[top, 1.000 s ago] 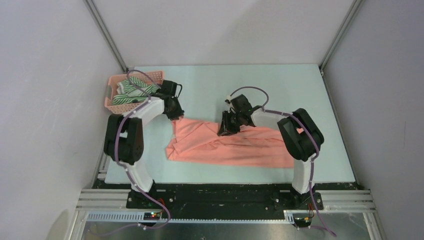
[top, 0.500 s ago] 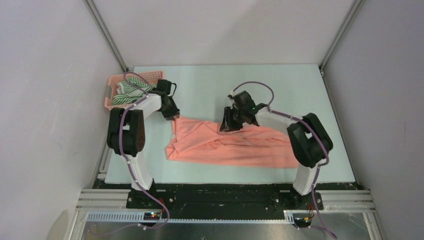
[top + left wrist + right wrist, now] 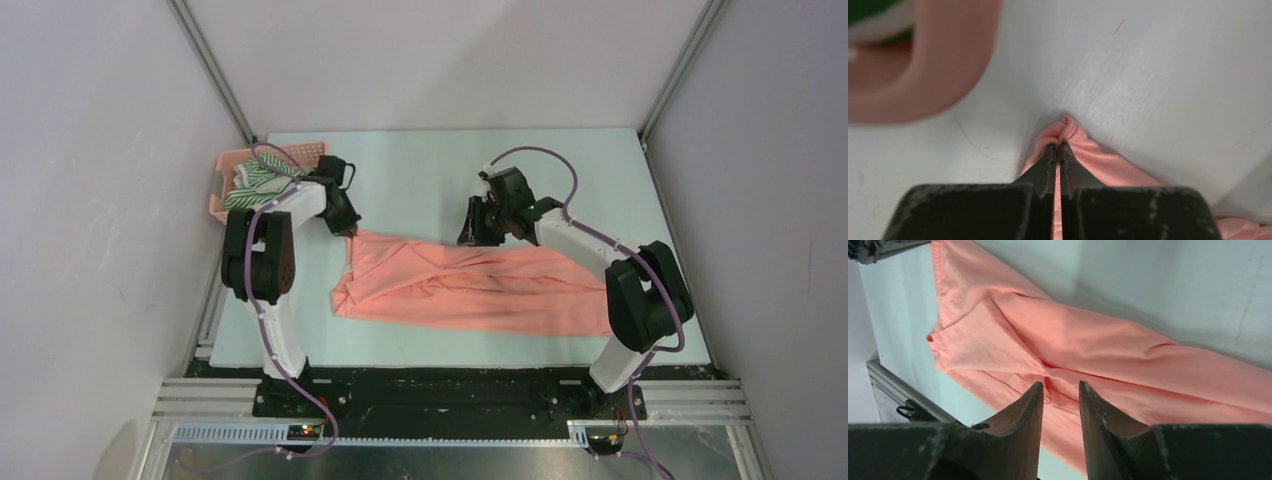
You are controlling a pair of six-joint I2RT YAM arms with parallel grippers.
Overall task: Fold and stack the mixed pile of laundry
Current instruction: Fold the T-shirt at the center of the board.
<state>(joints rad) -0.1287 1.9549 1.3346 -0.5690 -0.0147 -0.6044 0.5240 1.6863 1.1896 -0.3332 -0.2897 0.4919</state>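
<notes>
Looking down on a pale blue-green table top [image 3: 560,180], matte, with faint scuffs and 1 short dark scratch in the left wrist view. Boxed in by plain grey-white walls [image 3: 450,60] on 3 sides, with 2 aluminium posts [image 3: 212,68] running up from the far corners. Bounded at the near edge by a black base plate [image 3: 450,395] and slotted metal rails [image 3: 450,432].

Found salmon-pink shirt [image 3: 470,290] lying flat across the near-middle of the table, long axis left to right, creased through the centre, between the 2 arms.

Found left gripper [image 3: 1058,146] pressed together on the shirt's far-left corner, low at the table, with a small pucker of cloth bunched just past the tips.

Found right gripper [image 3: 1060,385] spread, with nothing between its fingers, at the shirt's far edge near mid-table. Touching cloth or not: not touching.

Noted pink lattice basket [image 3: 300,151] at the far-left corner of the table, near the left gripper, with green-and-white striped garment [image 3: 250,182] heaped inside.
</notes>
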